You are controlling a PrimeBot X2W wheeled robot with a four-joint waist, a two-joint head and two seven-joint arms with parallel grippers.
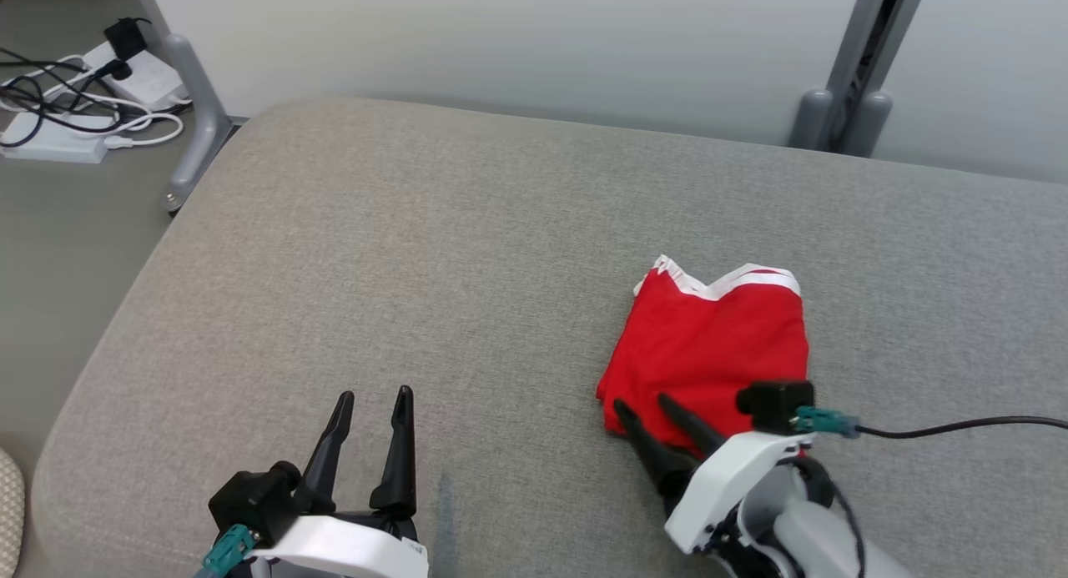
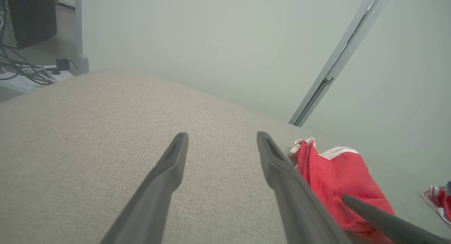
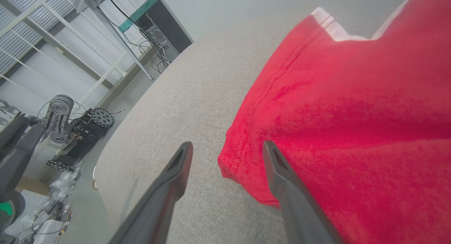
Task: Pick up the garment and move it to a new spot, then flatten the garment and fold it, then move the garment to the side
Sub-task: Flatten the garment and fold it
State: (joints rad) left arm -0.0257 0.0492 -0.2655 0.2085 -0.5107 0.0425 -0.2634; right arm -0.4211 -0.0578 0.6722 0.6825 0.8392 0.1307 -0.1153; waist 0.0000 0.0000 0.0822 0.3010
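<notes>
Garment [image 1: 709, 344], red with white trim [image 1: 726, 286] along its far edge, lies folded into a compact block on the right part of the grey cloth-covered surface [image 1: 417, 253], with its near-left corner toward the robot. Right hand [image 1: 641, 401] sits at that corner with its fingers spread wide and nothing gripped. In the right wrist view one finger is over the red cloth and the other over bare grey fabric just beside the hem, with the corner lying in the gap below them. Whether either tip touches the cloth I cannot tell. Left hand [image 1: 376, 392] is raised over bare surface, well apart from the garment and to its left, fingers likewise wide and empty. A black cable [image 1: 959, 428] runs from the right wrist off to the right. Beyond the surface's far-left corner, a power strip [image 1: 142, 69] and tangled cords [image 1: 50, 103] lie on the floor [image 1: 50, 228] beside a grey post [image 1: 196, 103].
</notes>
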